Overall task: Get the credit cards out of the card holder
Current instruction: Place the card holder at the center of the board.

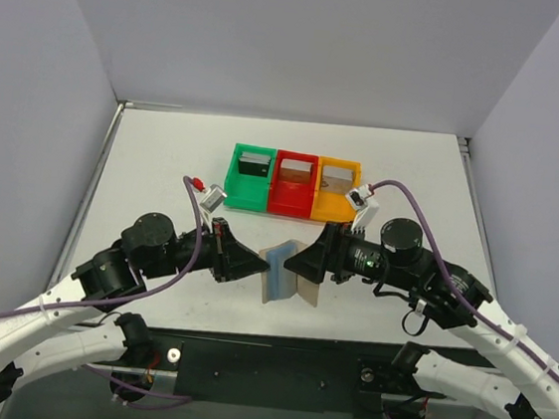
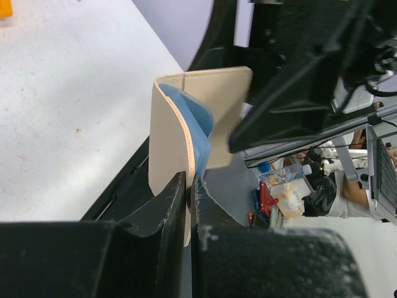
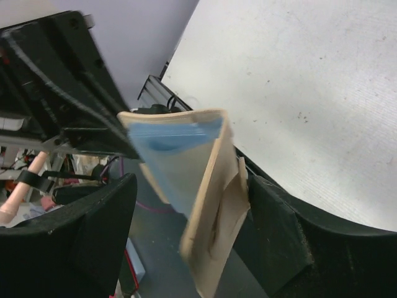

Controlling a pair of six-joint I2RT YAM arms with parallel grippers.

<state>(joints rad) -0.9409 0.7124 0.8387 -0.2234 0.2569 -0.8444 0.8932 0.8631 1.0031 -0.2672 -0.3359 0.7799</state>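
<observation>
- Grip on the card holder (image 1: 275, 274) is being made by the left claw (image 2: 191, 186) alone. Its fingers are being pressed together on the lower edge of one tan panel.
- The card holder is being held up off the table (image 1: 165, 157), high above it, between the two arms. It is half open, with the bluish pocket panels showing inside the fold.
- The right claw (image 3: 191, 181) is being held spread, with one finger on either side of the other panel. No pinch is being made there, and whether the nearer finger is touching the tan flap cannot be told.
- The credit cards (image 1: 254, 163) are being seen well apart from the holder, at the back of the table. A dark one is lying in the green bin (image 1: 246, 198), a brownish one in the red bin (image 1: 290, 206) and a grey one in the orange bin (image 1: 331, 210).
- No card edge is being shown at the pocket mouths. Whether a card is lying deeper inside cannot be told.
- The holder is being judged light, soft and floppy, since it is being bowed into a curve under the single pinch. It is probably best taken by the stiffer tan border near the fold, with the pocket mouths left free.
- The cards are being judged thin, stiff and slick. A remaining one would best be pinched on its flat faces at a protruding short edge.
</observation>
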